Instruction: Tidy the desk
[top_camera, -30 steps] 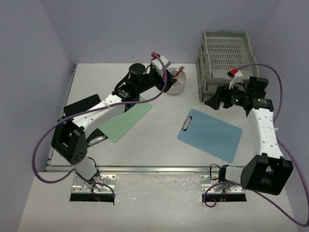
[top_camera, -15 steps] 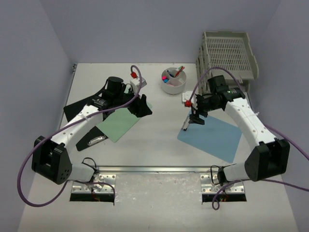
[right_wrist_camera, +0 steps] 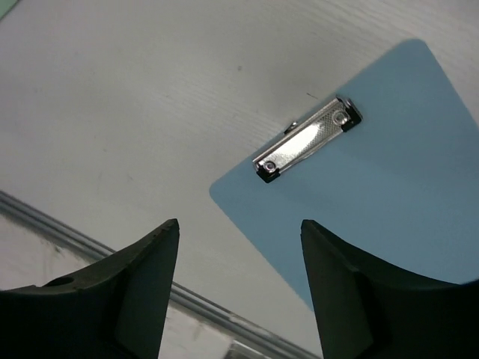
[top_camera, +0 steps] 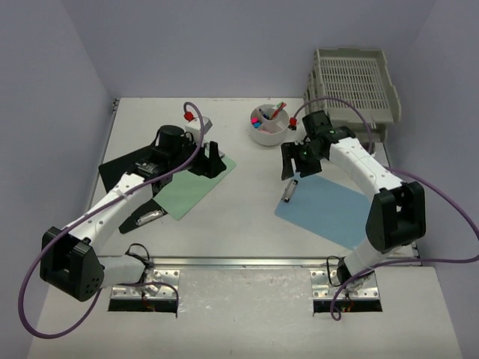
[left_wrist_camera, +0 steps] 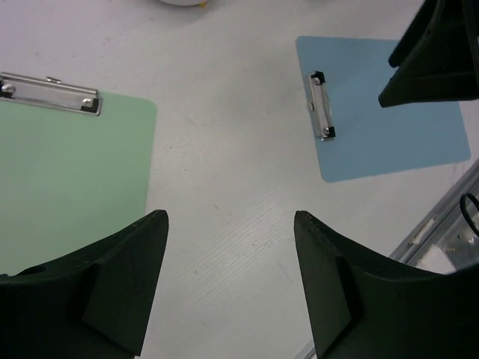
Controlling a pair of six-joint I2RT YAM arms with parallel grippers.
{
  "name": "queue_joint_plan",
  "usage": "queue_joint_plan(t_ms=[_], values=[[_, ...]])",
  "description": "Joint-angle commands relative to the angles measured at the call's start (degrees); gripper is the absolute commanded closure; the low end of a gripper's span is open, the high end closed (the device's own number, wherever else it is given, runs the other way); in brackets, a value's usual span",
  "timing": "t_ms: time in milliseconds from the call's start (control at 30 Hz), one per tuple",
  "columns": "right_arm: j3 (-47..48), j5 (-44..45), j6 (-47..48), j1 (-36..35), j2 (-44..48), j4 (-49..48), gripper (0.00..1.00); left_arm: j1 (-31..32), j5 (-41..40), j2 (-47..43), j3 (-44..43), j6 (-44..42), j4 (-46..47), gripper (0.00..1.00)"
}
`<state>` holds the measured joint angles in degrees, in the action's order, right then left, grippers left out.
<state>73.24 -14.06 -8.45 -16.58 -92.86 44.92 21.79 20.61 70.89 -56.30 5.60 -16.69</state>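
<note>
Both arms have swung inward. I find the right gripper (right_wrist_camera: 239,228) spread, empty, above the blue clipboard (top_camera: 329,206) by its clip (right_wrist_camera: 307,142), likely aligning a grasp. Left gripper (left_wrist_camera: 228,217) is likewise empty, by the green clipboard (top_camera: 194,183).

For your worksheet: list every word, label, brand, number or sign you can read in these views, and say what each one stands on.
No text can be read anywhere.
The blue clipboard, green clipboard and black clipboard: plain, no print.
The blue clipboard's metal clip: shiny, no legible stamp.
The white pen pot, grey trays and desk: no lettering visible.
</note>
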Motion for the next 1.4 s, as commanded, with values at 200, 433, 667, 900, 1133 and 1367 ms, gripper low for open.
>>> queue_joint_plan(t_ms=[200, 433, 667, 900, 1133, 1367], values=[[0.4, 19.5, -37.2, -0.9, -7.0, -1.1, 0.35, -1.4, -10.0, -3.2, 1.8, 3.9, 0.3, 0.32], [1.6, 25.6, -40.8, -4.8, -12.7, -2.0, 0.39, -2.0, -10.9, -2.0, 2.0, 3.6, -0.5, 0.32], [4.0, 29.5, -42.1, -8.2, -18.4, -3.0, 0.37, -3.1, -10.0, -1.5, 1.6, 2.8, -0.9, 0.32], [2.6, 32.1, -41.7, -8.5, -19.9, -3.3, 0.38, -5.8, -8.2, -2.0, 2.9, 1.4, -0.5, 0.32], [-0.1, 30.9, -41.8, -8.5, -18.5, -3.4, 0.39, -7.0, -6.7, -1.5, 4.5, 1.3, 1.6, 0.32], [-0.4, 30.7, -41.3, -7.9, -20.9, -5.4, 0.48, -7.4, -6.4, -1.3, 5.2, 1.3, 2.4, 0.32]])
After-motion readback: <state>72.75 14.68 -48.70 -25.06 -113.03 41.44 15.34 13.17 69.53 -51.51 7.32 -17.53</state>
